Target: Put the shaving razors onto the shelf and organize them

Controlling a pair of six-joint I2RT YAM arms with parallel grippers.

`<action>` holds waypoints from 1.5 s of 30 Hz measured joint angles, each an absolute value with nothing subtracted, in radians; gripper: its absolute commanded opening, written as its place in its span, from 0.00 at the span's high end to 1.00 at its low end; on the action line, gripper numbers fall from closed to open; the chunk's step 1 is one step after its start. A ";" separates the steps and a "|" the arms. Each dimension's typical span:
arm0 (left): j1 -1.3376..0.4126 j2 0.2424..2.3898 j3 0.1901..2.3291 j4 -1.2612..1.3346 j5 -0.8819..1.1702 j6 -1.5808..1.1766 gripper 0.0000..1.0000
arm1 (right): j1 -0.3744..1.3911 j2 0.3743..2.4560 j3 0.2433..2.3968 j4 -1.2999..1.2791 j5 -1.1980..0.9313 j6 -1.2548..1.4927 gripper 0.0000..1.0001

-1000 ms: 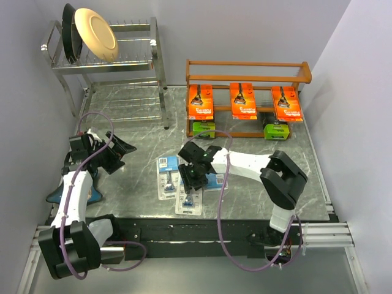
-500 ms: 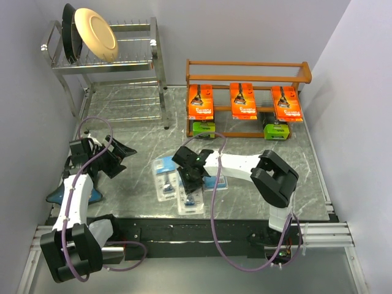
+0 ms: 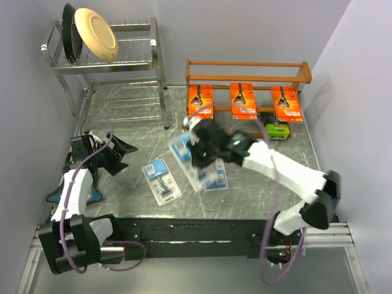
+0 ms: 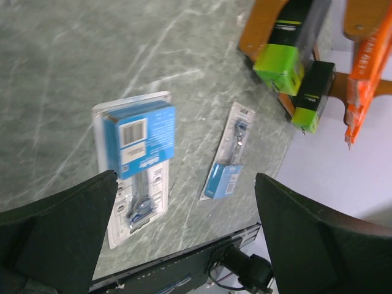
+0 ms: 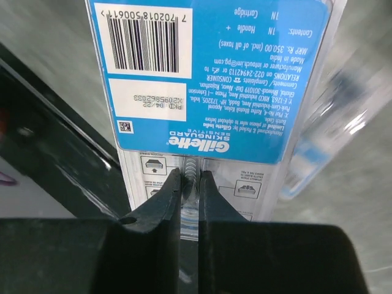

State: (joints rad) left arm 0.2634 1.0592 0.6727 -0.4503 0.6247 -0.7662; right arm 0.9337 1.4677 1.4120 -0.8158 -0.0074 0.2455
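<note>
Blue-and-clear plastic is now off the tabletop. One blister card hangs tilted in the middle of the overhead view, pinched by the right tool. The wrist view shows the two fingers clamped on the middle of the card, just under the printed blue label.

Half a second ago that tool sat low over the cluster of blue cards near the bottom centre. Since then the arm has stretched out and swung up toward the shelf. The card that lay nearest the bottom edge is gone from its spot, so the pick appears to have succeeded.

A second blue card remains flat on the tabletop at lower left of centre, turned a little from where it was. A third blue card lies just below and right of the held one.

The left tool waits at the left with its fingers spread wide apart and nothing between them.

On the shelf in the upper right, three orange packs lean in a row. A lime-green box sits on the tier below at the right end. The other green box is hidden behind the arm in the overhead view.

The task now looks to be in its carry phase, with one blue card heading for the shelf and two left to fetch.
</note>
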 measured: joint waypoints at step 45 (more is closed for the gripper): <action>0.139 1.149 0.649 -0.244 0.665 -0.773 0.00 | 0.017 1.907 2.305 -0.792 0.178 -0.100 0.95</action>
State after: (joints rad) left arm 0.1394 1.1492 0.6491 -0.2443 0.6655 -0.7727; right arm 0.0174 1.9068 2.3051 -0.7918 0.1780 -0.1001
